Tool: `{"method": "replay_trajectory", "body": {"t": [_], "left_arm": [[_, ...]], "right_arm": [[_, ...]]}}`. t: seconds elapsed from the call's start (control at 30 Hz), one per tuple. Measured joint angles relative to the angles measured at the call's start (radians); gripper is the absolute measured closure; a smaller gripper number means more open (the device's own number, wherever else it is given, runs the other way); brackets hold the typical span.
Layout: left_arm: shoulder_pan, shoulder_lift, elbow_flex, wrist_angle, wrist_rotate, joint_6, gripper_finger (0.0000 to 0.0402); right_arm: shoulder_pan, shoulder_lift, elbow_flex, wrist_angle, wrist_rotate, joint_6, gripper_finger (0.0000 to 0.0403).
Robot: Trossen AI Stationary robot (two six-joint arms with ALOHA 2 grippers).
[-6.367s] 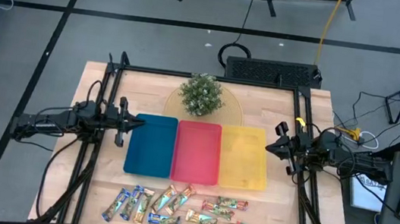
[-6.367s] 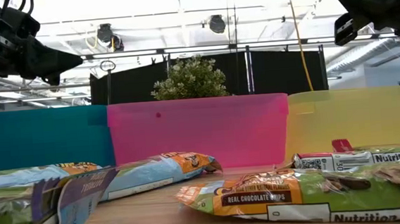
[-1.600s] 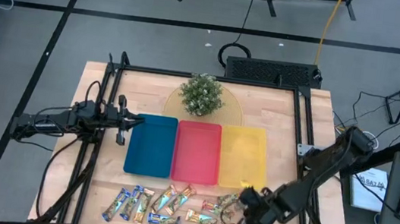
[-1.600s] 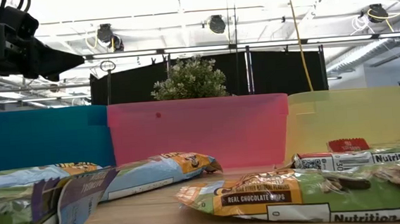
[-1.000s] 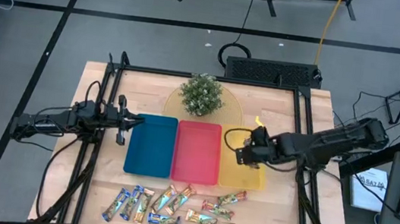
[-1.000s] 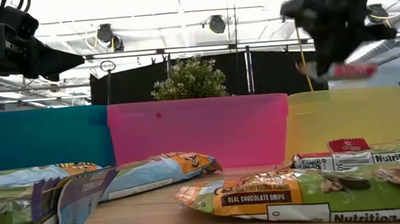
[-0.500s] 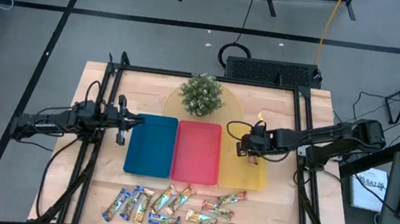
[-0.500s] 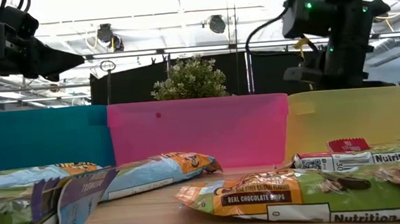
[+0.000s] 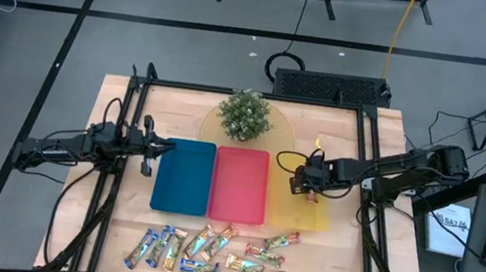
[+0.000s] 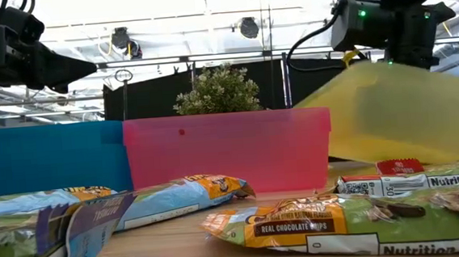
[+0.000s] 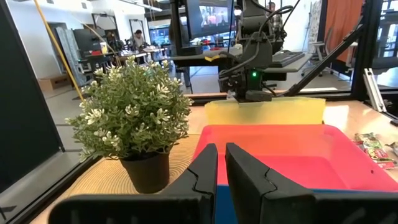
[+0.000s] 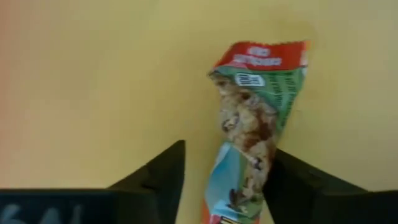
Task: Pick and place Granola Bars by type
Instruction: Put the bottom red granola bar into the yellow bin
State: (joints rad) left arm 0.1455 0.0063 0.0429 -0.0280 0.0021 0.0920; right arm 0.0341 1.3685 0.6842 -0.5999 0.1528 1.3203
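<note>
A red-green granola bar (image 12: pixel 255 124) lies on the floor of the yellow tray (image 9: pixel 309 217). My right gripper (image 12: pixel 217 186) is open and points steeply down into the tray (image 9: pixel 305 186), its fingers on either side of the bar's near end. In the low view the yellow tray (image 10: pixel 407 116) is tipped, with its near side raised off the table. Several more granola bars (image 9: pixel 210 251) lie loose on the table near the front edge. My left gripper (image 11: pixel 221 165) is shut and hangs level, left of the blue tray (image 9: pixel 182 180). My right gripper comes from above with one end of the bar (image 12: pixel 239 186) between its open fingers, close beside one finger (image 12: pixel 298 190). I cannot tell whether that finger touches the bar. The tray wall hides whether the fingertips press on the tipped yellow tray.
The red tray (image 9: pixel 239 187) sits between the blue and yellow trays. A potted plant (image 9: pixel 244 115) stands on a round mat behind them. Black frame rails (image 9: pixel 371 170) run along both sides of the table.
My right gripper has come down from above the yellow tray into it. The red-green bar, which it held in the air a second ago, now lies on the tray floor. In the last half second the yellow tray's near side has tipped up.
</note>
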Motion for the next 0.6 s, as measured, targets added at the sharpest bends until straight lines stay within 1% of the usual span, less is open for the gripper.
{"method": "replay_trajectory", "body": {"t": [0.1, 0.23, 0.37, 0.6], "left_arm": [[0.0, 0.0, 0.0, -0.001, 0.0, -0.001, 0.036], [0.0, 0.0, 0.0, -0.006, 0.0, -0.003, 0.036], [0.0, 0.0, 0.0, -0.006, 0.0, -0.004, 0.036], [0.0, 0.0, 0.0, -0.006, 0.0, -0.004, 0.036]], "right_arm": [[0.0, -0.008, 0.0, 0.0, 0.0, 0.001, 0.0183], [0.0, -0.032, 0.0, 0.01, 0.0, 0.002, 0.016], [0.001, -0.045, 0.0, 0.03, 0.0, 0.001, 0.0157], [0.001, -0.046, 0.008, 0.052, 0.001, -0.007, 0.0164]]}}
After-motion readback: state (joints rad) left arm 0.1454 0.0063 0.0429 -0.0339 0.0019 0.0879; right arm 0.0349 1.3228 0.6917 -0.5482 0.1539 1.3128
